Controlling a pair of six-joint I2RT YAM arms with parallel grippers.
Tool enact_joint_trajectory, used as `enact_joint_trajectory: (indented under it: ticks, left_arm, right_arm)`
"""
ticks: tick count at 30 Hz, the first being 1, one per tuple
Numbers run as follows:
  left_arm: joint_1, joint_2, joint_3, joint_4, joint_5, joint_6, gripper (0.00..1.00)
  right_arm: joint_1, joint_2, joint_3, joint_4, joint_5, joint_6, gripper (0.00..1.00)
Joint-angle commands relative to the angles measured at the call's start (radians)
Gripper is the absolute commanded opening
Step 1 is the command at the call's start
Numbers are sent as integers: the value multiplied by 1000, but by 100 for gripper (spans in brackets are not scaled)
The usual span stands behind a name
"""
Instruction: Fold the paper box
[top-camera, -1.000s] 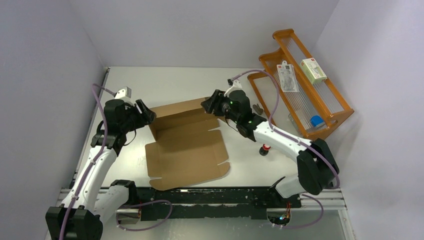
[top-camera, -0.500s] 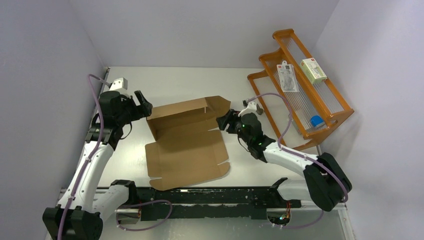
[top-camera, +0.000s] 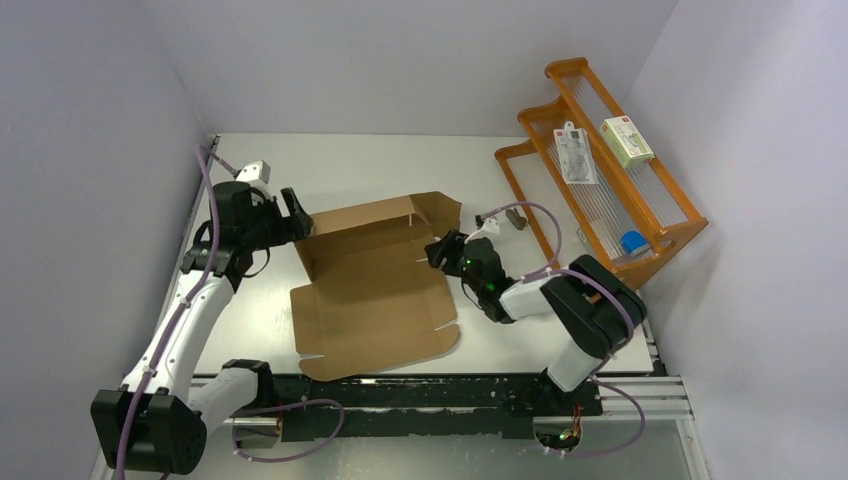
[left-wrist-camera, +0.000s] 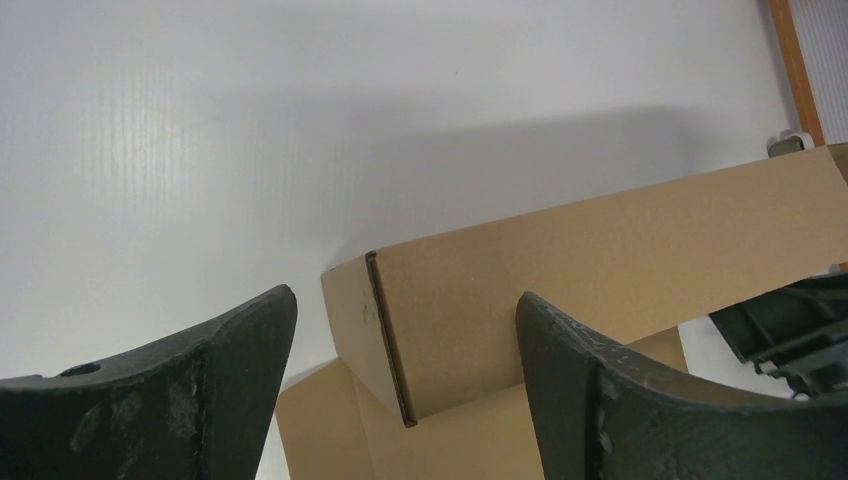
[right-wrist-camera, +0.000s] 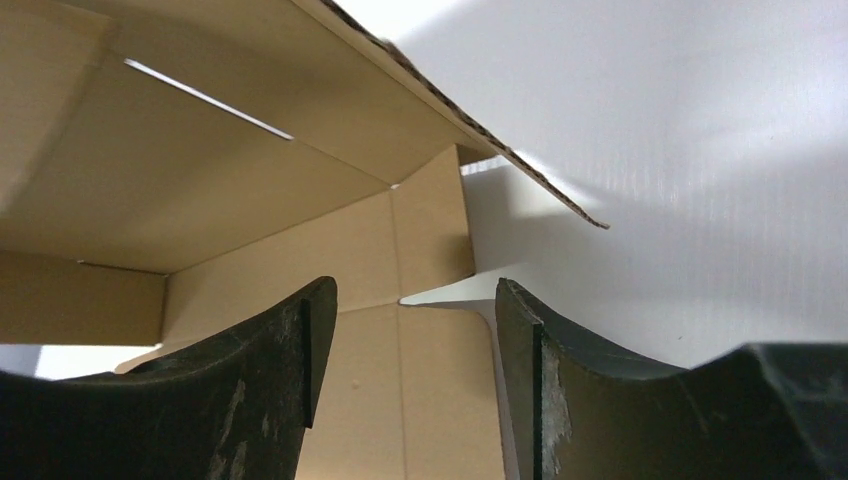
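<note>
Your paper box (top-camera: 375, 295) lies on the bench (top-camera: 400, 160) between the two grippers, partly formed. Its wide near panels lie flat, the far wall stands upright, and a flap at that wall's right end leans outward.

Your left gripper (top-camera: 297, 222) sits just beside the left end of the upright wall. The left wrist view shows its jaws wide apart, with the corner of the wall ahead of them and framed in the gap. Neither finger touches the cardboard.

Your right gripper (top-camera: 437, 250) sits low at the box's right edge, under the leaning flap. The right wrist view shows its jaws moderately apart, with the notched edge of the flat panel visible between them and nothing clamped. Whether a finger brushes the cardboard cannot be told.

An orange rack (top-camera: 600, 170) stands to the right of the right gripper, well apart from the box.
</note>
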Motion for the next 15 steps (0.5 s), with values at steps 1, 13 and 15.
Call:
enact_joint_trajectory:
  ticks: [1,13,15]
  left_arm:
    - [8,-3,-15,9,58,27,85]
    - [43,35,-28,12,166,54,82]
    - [47,41,-27,8,173,58,81]
  right_arm:
    - [27,94,36,118,109,26,63]
    - [41,200,104,176,98,-73,52]
    - [41,198,108,174,85,-90,47]
